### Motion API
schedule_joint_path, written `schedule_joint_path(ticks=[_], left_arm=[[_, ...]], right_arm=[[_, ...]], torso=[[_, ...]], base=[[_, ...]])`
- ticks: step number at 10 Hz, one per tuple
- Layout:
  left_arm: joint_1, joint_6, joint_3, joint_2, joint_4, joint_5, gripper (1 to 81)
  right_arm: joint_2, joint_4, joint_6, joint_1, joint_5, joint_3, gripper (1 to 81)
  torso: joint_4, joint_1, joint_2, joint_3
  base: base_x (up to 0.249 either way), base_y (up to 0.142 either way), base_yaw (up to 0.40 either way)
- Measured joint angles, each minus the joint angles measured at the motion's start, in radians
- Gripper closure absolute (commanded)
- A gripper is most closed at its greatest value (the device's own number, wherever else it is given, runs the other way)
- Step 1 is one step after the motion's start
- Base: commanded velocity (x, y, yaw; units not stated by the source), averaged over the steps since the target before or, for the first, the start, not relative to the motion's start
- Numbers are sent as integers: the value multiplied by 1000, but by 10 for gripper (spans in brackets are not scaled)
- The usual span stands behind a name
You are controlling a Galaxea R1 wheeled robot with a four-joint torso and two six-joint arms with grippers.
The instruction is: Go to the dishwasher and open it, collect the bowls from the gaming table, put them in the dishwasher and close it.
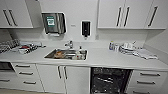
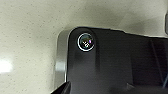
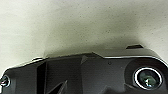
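The dishwasher (image 1: 110,80) sits under the white counter (image 1: 105,60), to the right of the sink. Its front is shut, so the dark glossy door faces me in the head view. The bowls and the gaming table are out of view. Both wrist views look down on a pale speckled floor (image 2: 30,37) past the robot's own dark plate.
A steel sink (image 1: 66,54) with a tap (image 1: 70,44) is set in the counter's middle. A dish rack (image 1: 10,45) stands at the left and white dishes (image 1: 128,47) at the right. White drawers (image 1: 25,75) and cupboard doors (image 1: 62,78) flank the dishwasher. Wall cabinets (image 1: 125,13) hang above.
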Motion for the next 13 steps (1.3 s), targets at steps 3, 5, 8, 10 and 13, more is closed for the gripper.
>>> schedule_joint_path(ticks=[3, 5, 8, 10, 13], left_arm=[[-11, 111, 1, 25, -34, 113, 10], [-10, 364, 2, 39, -213, 184, 10], [-11, 929, 21, 44, -714, 231, 10], [-11, 1222, 63, 50, -1030, 209, 10], [-22, 1331, 109, 78, -1196, 169, 10]], right_arm=[[14, 0, 0, 0, -3, -1, 10], [16, 0, 0, 0, -3, -2, 10], [37, -5, 0, -3, -8, -18, 10], [70, -11, 0, -9, -9, -55, 10], [106, -11, 1, -17, -8, -153, 10]], torso=[[0, 0, 0, 0], [0, 0, 0, 0], [0, 0, 0, 0], [0, 0, 0, 0], [0, 0, 0, 0]], base=[[0, 0, 0], [0, 0, 0], [0, 0, 0], [0, 0, 0], [0, 0, 0]])
